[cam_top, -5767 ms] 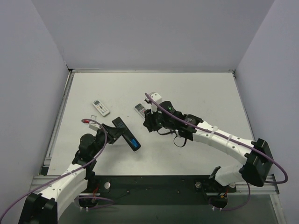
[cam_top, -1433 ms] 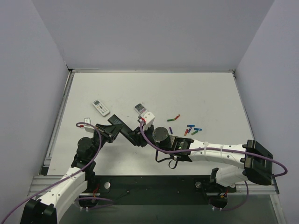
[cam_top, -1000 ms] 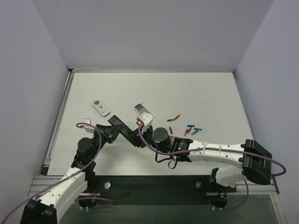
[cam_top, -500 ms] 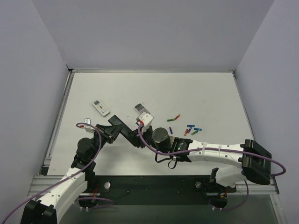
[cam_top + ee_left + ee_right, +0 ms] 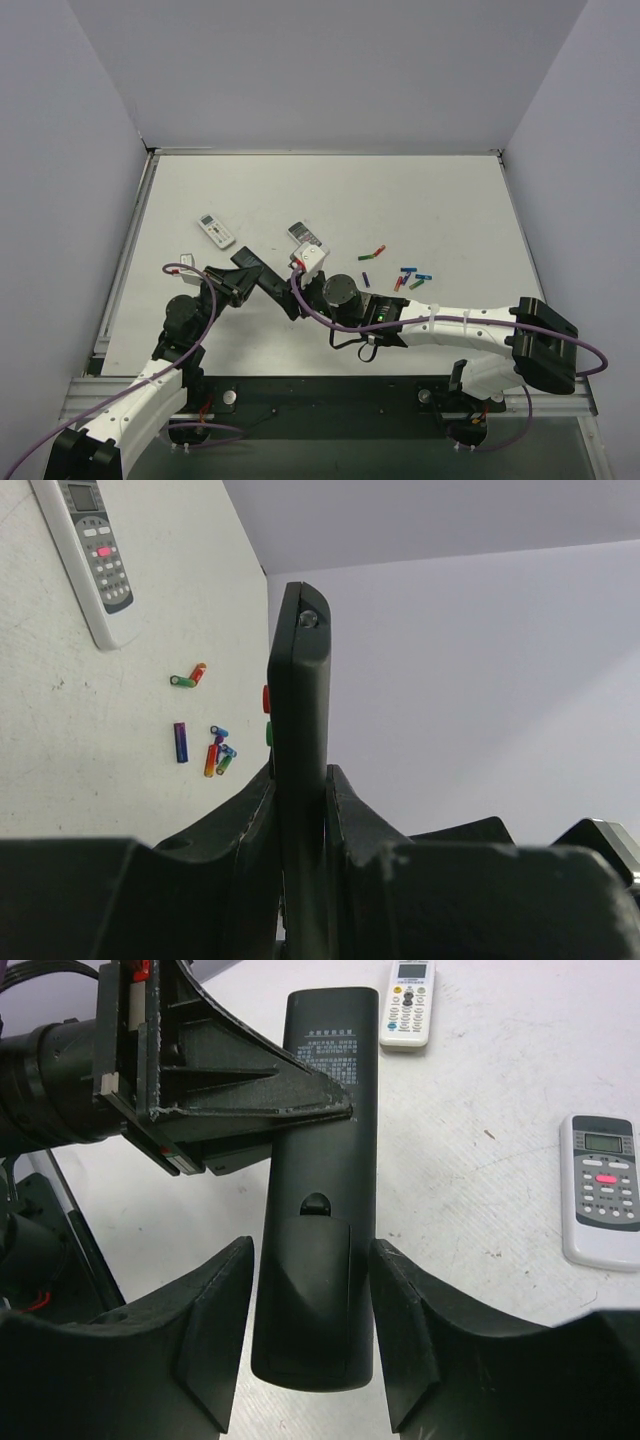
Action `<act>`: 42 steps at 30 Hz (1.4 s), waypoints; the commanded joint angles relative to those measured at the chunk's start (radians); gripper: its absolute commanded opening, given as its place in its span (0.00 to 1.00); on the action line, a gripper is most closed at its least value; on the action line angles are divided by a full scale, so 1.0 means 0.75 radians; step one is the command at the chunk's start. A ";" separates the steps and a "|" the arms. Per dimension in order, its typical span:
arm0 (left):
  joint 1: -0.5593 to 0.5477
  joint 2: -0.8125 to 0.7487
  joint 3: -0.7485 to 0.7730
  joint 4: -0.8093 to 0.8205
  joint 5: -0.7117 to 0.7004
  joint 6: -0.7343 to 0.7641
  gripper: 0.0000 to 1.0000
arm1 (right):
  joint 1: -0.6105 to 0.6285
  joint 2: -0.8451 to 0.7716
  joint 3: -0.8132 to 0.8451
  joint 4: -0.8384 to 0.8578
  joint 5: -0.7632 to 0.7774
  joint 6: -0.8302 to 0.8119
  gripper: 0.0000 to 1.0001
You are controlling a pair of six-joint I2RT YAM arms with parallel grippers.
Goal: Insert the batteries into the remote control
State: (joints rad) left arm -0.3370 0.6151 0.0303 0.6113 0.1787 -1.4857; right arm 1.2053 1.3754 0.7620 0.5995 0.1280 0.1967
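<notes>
Change since the earlier overhead frames: the right arm, which several seconds back hung over the right half of the table and hid the batteries (image 5: 405, 278), is now drawn in toward the left arm, and the batteries lie uncovered; over the last half second only a slight shift of the right wrist shows. Surface: white table (image 5: 420, 190), matt, faintly speckled, closed in by plain grey-lilac walls (image 5: 330, 70) at the back and both sides. On it: two short white remotes (image 5: 216, 231) (image 5: 303, 235) left of centre, and the loose green, red, blue and purple batteries scattered right of centre, well apart from both grippers. Remote control (image 5: 325, 1160): long, black, off the table, back face toward the right wrist camera with its battery cover seated. Left gripper (image 5: 300, 790): clamped tight on the remote control's two long edges toward the end away from the battery cover. Right gripper (image 5: 311, 1260): jaws parted, straddling the cover end of the remote control, a thin sliver of table showing at each side.
</notes>
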 commanded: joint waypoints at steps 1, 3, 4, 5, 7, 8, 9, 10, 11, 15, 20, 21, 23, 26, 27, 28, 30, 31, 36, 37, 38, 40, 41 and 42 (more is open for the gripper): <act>0.008 -0.018 0.039 0.171 -0.015 -0.054 0.00 | 0.005 0.005 0.035 -0.043 -0.011 -0.009 0.48; 0.008 -0.012 0.039 0.175 -0.013 -0.052 0.00 | 0.001 -0.026 0.052 -0.057 -0.021 -0.005 0.53; 0.008 -0.012 0.037 0.175 -0.009 -0.048 0.00 | 0.001 -0.040 0.056 -0.075 -0.025 -0.007 0.55; 0.008 -0.010 0.037 0.177 -0.009 -0.046 0.00 | -0.001 -0.052 0.074 -0.091 -0.029 -0.002 0.56; 0.008 -0.004 0.037 0.193 -0.005 -0.044 0.00 | -0.016 -0.099 0.090 -0.144 -0.048 0.020 0.61; 0.008 -0.002 0.037 0.201 -0.001 -0.044 0.00 | -0.024 -0.120 0.097 -0.157 -0.066 0.038 0.62; 0.008 0.008 0.039 0.210 0.003 -0.044 0.00 | -0.034 -0.152 0.101 -0.167 -0.085 0.059 0.64; 0.008 0.012 0.043 0.226 0.009 -0.042 0.00 | -0.065 -0.167 0.105 -0.188 -0.139 0.079 0.64; 0.008 0.018 0.045 0.234 0.011 -0.040 0.00 | -0.081 -0.183 0.105 -0.192 -0.160 0.138 0.65; 0.006 0.053 0.058 0.279 0.034 -0.032 0.00 | -0.200 -0.228 0.099 -0.190 -0.387 0.312 0.69; 0.006 0.094 0.082 0.361 0.075 -0.024 0.00 | -0.308 -0.222 0.127 -0.227 -0.543 0.423 0.69; 0.004 0.102 0.086 0.369 0.081 -0.022 0.00 | -0.318 -0.206 0.137 -0.239 -0.563 0.447 0.70; 0.004 0.114 0.095 0.400 0.091 -0.017 0.00 | -0.339 -0.188 0.146 -0.247 -0.584 0.476 0.69; 0.004 0.125 0.109 0.426 0.109 -0.015 0.00 | -0.351 -0.151 0.131 -0.184 -0.657 0.539 0.68; 0.004 0.125 0.113 0.432 0.111 -0.015 0.00 | -0.361 -0.130 0.131 -0.172 -0.690 0.554 0.67; 0.001 0.127 0.115 0.443 0.116 -0.015 0.00 | -0.361 -0.118 0.133 -0.161 -0.706 0.574 0.66; 0.001 0.127 0.115 0.451 0.118 -0.017 0.00 | -0.374 -0.087 0.138 -0.153 -0.731 0.591 0.65; 0.001 0.129 0.119 0.457 0.118 -0.017 0.00 | -0.376 -0.075 0.136 -0.135 -0.763 0.603 0.64; -0.001 0.133 0.129 0.484 0.128 -0.009 0.00 | -0.410 -0.020 0.095 -0.012 -0.848 0.723 0.56; -0.003 0.137 0.129 0.502 0.132 -0.007 0.00 | -0.425 -0.012 0.089 0.029 -0.860 0.738 0.54; -0.003 0.141 0.129 0.512 0.134 -0.005 0.00 | -0.429 -0.003 0.082 0.045 -0.882 0.758 0.51; -0.005 0.151 0.131 0.549 0.142 -0.001 0.00 | -0.441 0.023 0.076 0.086 -0.905 0.803 0.47; -0.005 0.157 0.133 0.561 0.144 -0.001 0.00 | -0.451 0.033 0.072 0.100 -0.927 0.824 0.43; -0.007 0.162 0.135 0.578 0.146 0.001 0.00 | -0.455 0.054 0.070 0.119 -0.942 0.856 0.41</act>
State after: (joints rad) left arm -0.3378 0.7303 0.0708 0.8963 0.2554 -1.4960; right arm 0.8879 1.3823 0.8268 0.5465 -0.5064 0.7410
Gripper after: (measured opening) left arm 0.272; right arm 0.455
